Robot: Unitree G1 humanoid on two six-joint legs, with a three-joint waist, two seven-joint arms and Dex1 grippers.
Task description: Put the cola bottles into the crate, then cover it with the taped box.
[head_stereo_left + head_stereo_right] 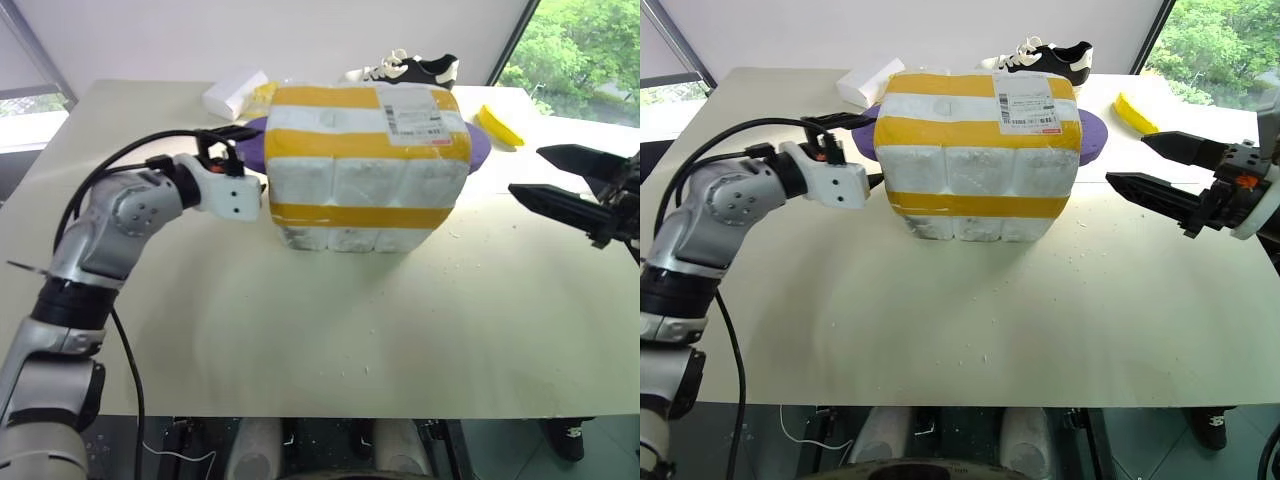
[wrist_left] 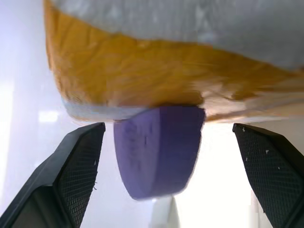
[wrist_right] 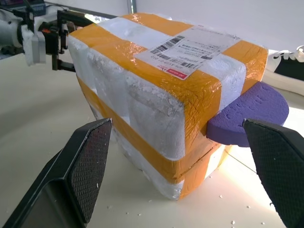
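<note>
Taped box (image 1: 365, 165) between left claw (image 1: 232, 160), right claw (image 1: 560, 178)

Lab-like test room: bare cream table (image 1: 330, 350), plain white wall (image 1: 300, 35), window onto trees (image 1: 585, 50).

A cream table (image 1: 330, 340) stands before a pale wall (image 1: 280, 35) — windows on both sides, the right window (image 1: 585, 45) showing green trees, daylight falling across the tabletop.
</note>
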